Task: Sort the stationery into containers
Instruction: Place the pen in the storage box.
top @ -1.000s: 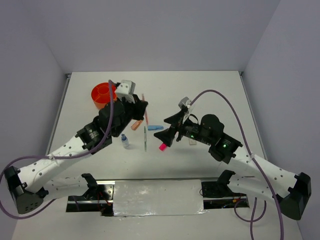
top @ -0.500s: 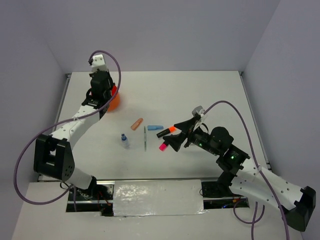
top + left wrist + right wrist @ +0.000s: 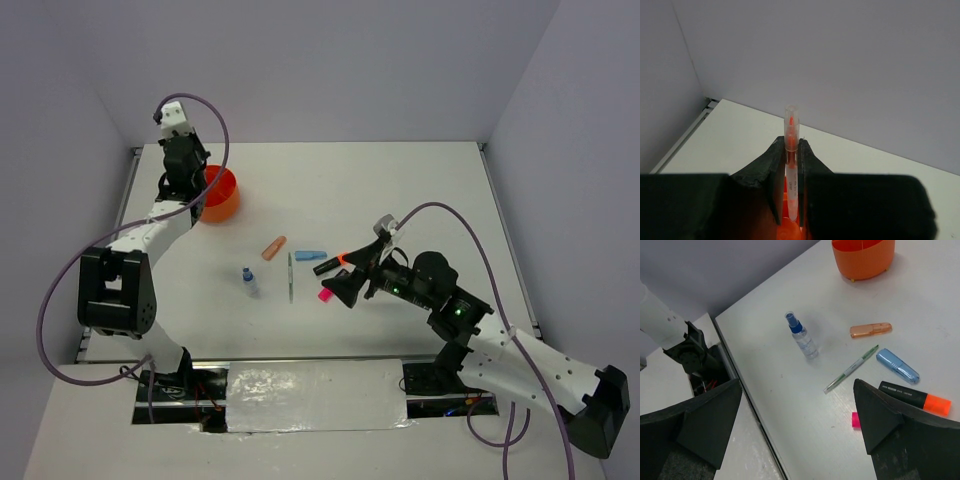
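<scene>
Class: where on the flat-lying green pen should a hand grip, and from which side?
Likely mid-barrel of the green pen, from straight above, closing across its width: it lies flat and thin on the table, and the light-blue piece crowds its far end.

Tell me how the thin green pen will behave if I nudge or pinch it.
The green pen lies flat and looks slim and round, so a sideways nudge will probably roll it. It appears straight and rigid, likely light. Sitting low on the table, it may slip the jaws.
</scene>
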{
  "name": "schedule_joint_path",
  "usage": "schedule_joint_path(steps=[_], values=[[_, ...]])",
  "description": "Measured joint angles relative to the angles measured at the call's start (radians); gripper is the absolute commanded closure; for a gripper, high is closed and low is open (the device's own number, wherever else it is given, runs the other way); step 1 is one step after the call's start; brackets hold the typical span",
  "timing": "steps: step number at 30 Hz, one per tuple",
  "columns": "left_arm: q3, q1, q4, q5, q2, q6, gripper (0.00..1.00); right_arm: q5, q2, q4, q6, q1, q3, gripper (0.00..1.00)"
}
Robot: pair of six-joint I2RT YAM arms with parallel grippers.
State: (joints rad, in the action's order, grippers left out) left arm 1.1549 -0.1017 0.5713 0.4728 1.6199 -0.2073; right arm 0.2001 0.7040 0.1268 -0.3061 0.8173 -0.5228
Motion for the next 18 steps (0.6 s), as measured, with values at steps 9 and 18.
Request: schedule_joint_path(steps=[9, 18], values=[[-0.024, 0.004, 0.043, -0.016, 0.079, -0.005, 0.89, 0.015, 0.045, 0.006, 0.0, 0.0, 0.0, 0.0], [-0.098, 0.004, 0.069, -0.005, 0.093, -0.017, 0.36, 0.02, 0.061, 0.018, 0.0, 0.0, 0.001, 0.0]])
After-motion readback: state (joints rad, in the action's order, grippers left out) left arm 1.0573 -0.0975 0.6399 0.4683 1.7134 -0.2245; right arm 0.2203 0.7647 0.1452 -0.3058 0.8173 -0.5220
